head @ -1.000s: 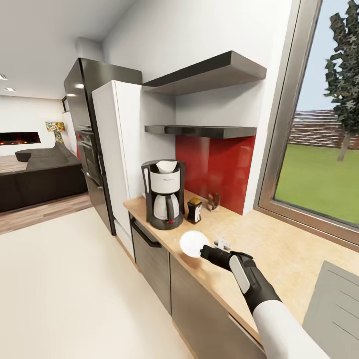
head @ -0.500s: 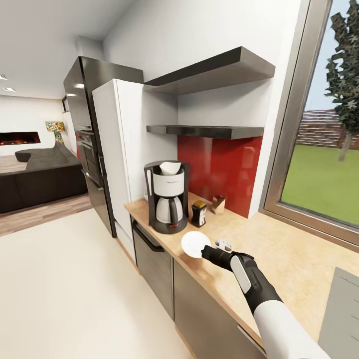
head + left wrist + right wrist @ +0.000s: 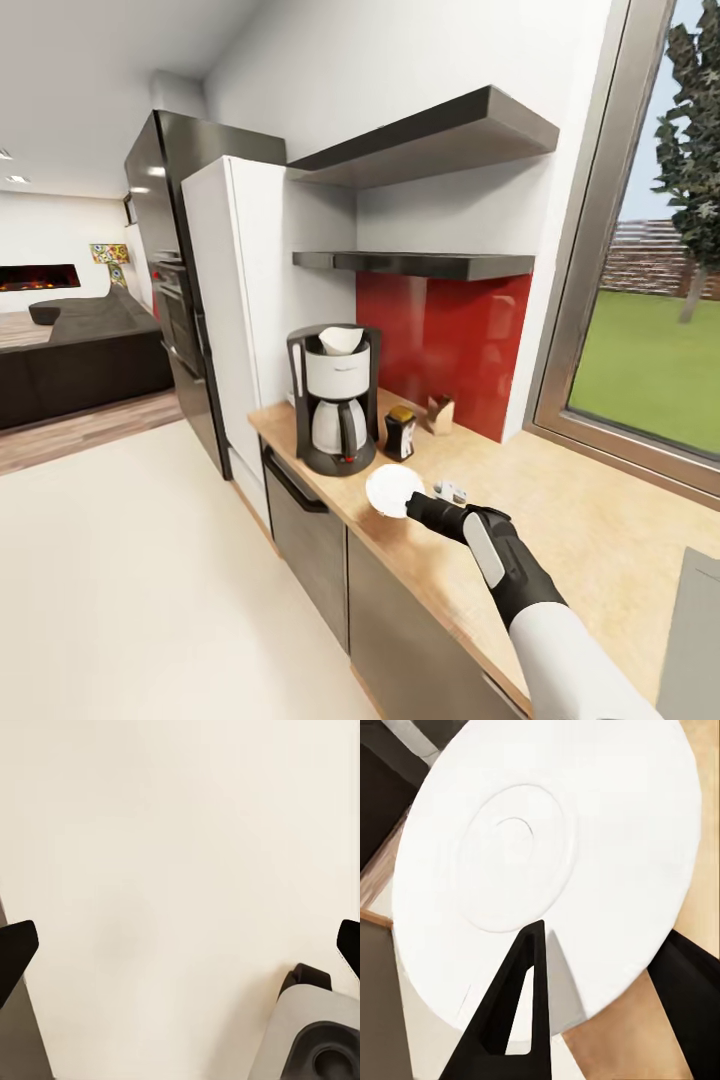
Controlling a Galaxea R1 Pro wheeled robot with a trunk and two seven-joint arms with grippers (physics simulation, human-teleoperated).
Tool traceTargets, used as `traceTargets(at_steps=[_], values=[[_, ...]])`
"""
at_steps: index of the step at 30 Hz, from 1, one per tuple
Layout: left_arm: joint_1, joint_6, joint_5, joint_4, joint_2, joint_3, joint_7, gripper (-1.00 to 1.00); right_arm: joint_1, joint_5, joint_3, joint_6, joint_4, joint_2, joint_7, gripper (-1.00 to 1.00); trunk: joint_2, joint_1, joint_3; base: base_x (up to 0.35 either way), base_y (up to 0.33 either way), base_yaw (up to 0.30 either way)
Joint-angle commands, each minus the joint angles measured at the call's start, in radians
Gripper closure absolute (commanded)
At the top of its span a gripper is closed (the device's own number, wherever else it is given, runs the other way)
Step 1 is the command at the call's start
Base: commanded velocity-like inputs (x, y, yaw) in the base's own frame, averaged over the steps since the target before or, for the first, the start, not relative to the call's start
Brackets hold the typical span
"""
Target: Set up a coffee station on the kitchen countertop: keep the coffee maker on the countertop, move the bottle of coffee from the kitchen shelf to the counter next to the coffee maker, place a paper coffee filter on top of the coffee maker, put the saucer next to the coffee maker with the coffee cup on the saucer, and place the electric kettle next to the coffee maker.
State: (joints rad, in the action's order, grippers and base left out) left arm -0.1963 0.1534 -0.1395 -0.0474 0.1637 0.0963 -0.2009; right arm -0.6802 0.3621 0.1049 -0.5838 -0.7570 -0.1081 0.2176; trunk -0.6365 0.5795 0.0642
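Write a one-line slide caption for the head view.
Right gripper carries the saucer above the kitchen countertop, near the coffee maker and bottle of coffee.

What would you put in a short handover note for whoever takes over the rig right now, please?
Right gripper: shut on the saucer, held tilted above the kitchen countertop near the coffee maker.
Left gripper: open, empty, over the floor.
Done: paper filter sits atop the coffee maker; bottle of coffee stands beside it.
Left: set the saucer down by the coffee maker, put the coffee cup on it, bring the electric kettle.
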Motion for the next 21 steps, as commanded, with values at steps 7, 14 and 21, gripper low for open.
traceTargets(at_steps=[7, 14, 21], values=[[-0.001, 0.005, -0.003, 0.003, 0.0, 0.008, 0.0, -1.0, -0.001, 0.0, 0.081, -0.007, 0.001, -0.008, -0.11, 1.0, -0.002, 0.001, 0.002, 0.059, 0.0, 0.0], [0.0, 0.004, -0.003, 0.001, 0.0, 0.008, 0.0, -1.0, -0.001, 0.004, 0.078, -0.005, 0.007, -0.017, -0.177, 1.0, -0.002, 0.001, 0.002, 0.035, 0.067, 0.0], [0.004, 0.005, -0.003, 0.001, 0.0, 0.007, 0.0, -1.0, -0.001, 0.002, 0.079, -0.009, 0.028, -0.045, -0.174, 1.0, -0.002, 0.001, 0.002, 0.0, 0.0, 0.0]])
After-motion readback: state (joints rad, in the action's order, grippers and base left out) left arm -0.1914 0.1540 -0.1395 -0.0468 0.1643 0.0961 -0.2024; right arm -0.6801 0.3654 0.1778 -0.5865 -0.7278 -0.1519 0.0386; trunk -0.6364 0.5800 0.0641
